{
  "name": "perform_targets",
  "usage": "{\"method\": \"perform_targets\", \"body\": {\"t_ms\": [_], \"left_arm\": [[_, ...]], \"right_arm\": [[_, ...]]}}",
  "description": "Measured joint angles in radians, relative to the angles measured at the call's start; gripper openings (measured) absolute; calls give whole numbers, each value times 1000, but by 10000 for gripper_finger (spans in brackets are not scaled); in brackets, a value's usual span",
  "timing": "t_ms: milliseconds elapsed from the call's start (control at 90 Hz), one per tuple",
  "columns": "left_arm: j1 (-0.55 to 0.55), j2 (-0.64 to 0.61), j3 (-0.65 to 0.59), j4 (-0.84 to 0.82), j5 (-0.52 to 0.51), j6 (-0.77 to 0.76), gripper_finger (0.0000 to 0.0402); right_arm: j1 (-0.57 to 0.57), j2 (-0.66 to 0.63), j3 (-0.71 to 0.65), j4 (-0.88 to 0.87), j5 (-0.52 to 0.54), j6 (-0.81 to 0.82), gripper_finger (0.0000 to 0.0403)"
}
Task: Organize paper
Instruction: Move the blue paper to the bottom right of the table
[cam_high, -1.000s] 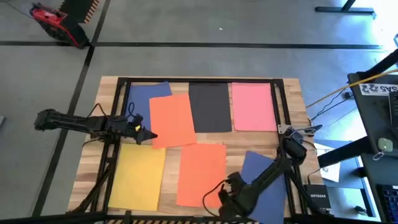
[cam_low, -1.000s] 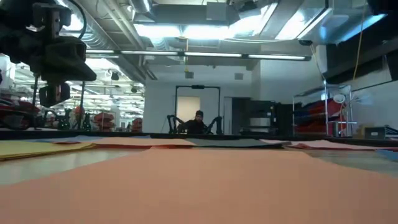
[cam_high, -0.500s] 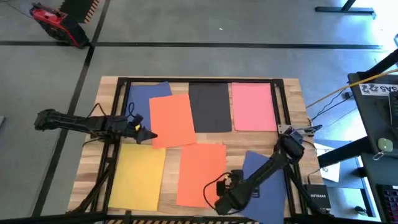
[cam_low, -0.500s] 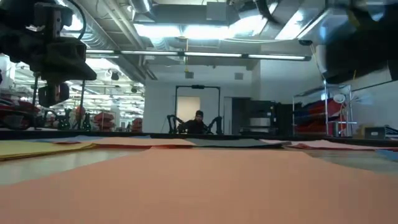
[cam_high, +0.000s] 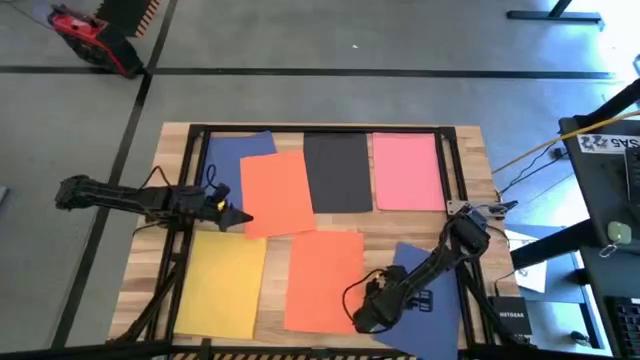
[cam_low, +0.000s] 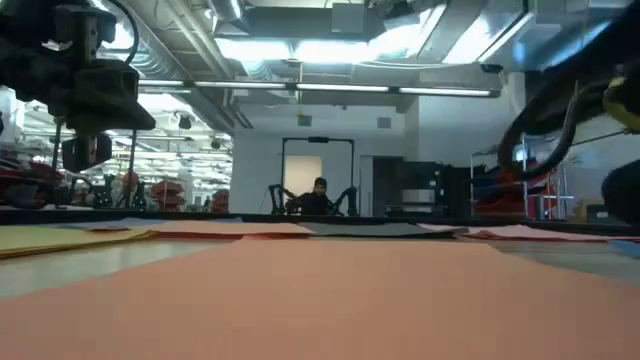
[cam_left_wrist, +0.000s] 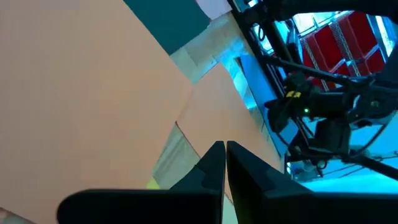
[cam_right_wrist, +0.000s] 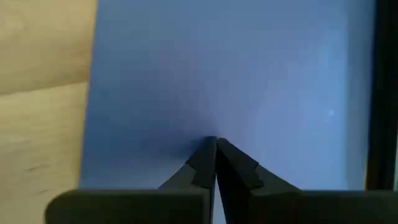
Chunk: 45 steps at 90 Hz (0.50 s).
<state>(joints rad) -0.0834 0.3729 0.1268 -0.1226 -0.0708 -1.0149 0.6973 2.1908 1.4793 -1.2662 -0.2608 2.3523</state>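
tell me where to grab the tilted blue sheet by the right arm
Judging by its pose, take the tilted blue sheet at its near left edge, coming from the bare wood beside it: it lies flat, and there its edge sits clear of the lower orange sheet.

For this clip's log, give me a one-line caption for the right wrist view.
Right gripper, fingers shut, tips over a blue sheet.

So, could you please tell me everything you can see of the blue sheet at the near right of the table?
The blue sheet is a thin, plain, flat piece of paper, lying skewed on the wooden table beside the lower orange sheet. The right arm partly covers it. The right gripper is shut with its tips down on the sheet's surface, about midway between its long edges.
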Motion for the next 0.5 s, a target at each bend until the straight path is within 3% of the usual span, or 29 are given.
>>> {"method": "perform_targets", "body": {"t_ms": [500], "left_arm": [[1, 0, 0, -2, -1, 4, 0]], "right_arm": [[-10, -4, 1, 3, 178, -194, 0]]}}
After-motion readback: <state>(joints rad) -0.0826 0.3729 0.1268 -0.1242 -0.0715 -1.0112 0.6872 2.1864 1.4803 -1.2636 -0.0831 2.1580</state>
